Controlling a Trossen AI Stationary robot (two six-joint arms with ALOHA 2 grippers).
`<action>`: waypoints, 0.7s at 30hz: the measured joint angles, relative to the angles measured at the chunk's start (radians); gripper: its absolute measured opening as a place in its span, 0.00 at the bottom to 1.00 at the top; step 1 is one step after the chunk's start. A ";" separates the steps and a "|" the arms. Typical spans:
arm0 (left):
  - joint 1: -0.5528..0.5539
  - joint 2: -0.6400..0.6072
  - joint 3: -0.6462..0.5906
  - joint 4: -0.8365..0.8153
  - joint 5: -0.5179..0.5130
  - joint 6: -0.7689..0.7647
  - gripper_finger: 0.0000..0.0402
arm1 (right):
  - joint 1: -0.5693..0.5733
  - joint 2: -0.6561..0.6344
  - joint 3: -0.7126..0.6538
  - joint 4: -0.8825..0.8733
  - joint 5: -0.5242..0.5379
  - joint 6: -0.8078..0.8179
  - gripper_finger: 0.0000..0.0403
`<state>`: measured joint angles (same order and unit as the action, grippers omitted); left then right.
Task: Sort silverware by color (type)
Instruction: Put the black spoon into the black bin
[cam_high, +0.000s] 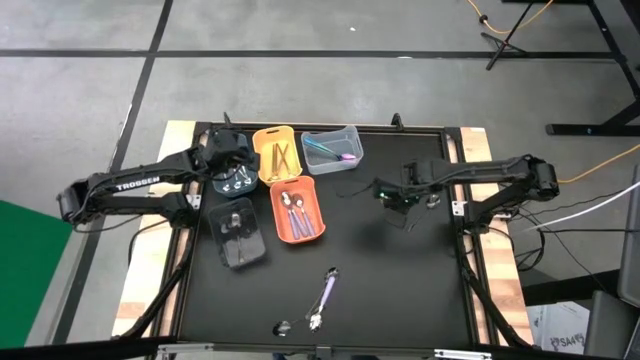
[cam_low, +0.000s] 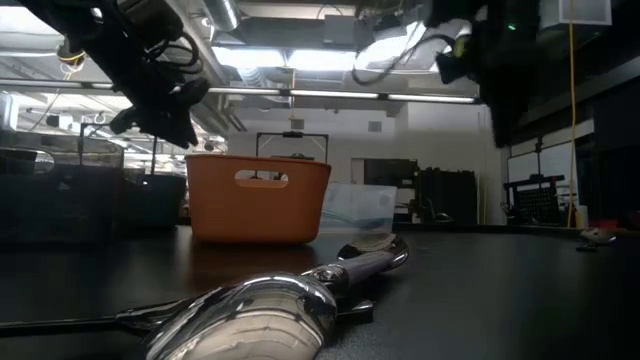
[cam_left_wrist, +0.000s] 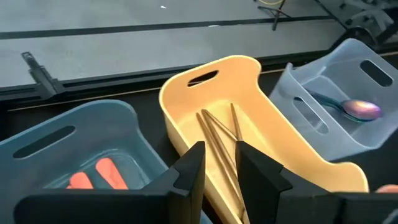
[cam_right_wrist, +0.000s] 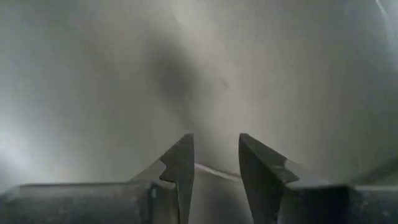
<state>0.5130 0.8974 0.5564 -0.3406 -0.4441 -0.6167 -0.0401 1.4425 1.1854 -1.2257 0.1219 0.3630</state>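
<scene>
My left gripper (cam_left_wrist: 220, 163) hangs open over the near rim of the yellow bin (cam_left_wrist: 261, 134), nothing between its fingers; gold silverware (cam_left_wrist: 219, 134) lies in that bin. My right gripper (cam_right_wrist: 216, 163) points down, open, above the bare mat at centre right (cam_high: 400, 197). A thin pale line (cam_right_wrist: 217, 172) shows between its fingers; what it is I cannot tell. A purple spoon (cam_high: 322, 294) lies flat on the mat near the front edge, a small piece (cam_high: 283, 327) beside it.
Several bins stand at back left. A blue-grey one (cam_left_wrist: 74, 140) holds orange-red pieces, a clear one (cam_high: 332, 148) a purple spoon (cam_left_wrist: 360, 110). An orange one (cam_high: 297, 208) holds spoons and a dark one (cam_high: 240, 234) holds silvery pieces. A shiny piece (cam_high: 432, 200) lies near the right edge.
</scene>
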 joint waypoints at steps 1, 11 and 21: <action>-0.006 0.000 0.000 0.000 0.000 0.000 0.21 | 0.008 0.000 -0.013 -0.022 0.024 -0.015 0.29; -0.052 0.000 0.000 -0.001 0.000 -0.002 0.21 | 0.005 -0.021 -0.284 -0.002 0.005 -0.241 0.29; -0.063 0.000 0.000 -0.001 0.000 -0.010 0.21 | -0.006 -0.018 -0.408 0.120 -0.062 -0.393 0.29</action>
<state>0.4496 0.8974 0.5564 -0.3411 -0.4442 -0.6270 -0.0460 1.4250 0.7779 -1.1059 0.0599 -0.0297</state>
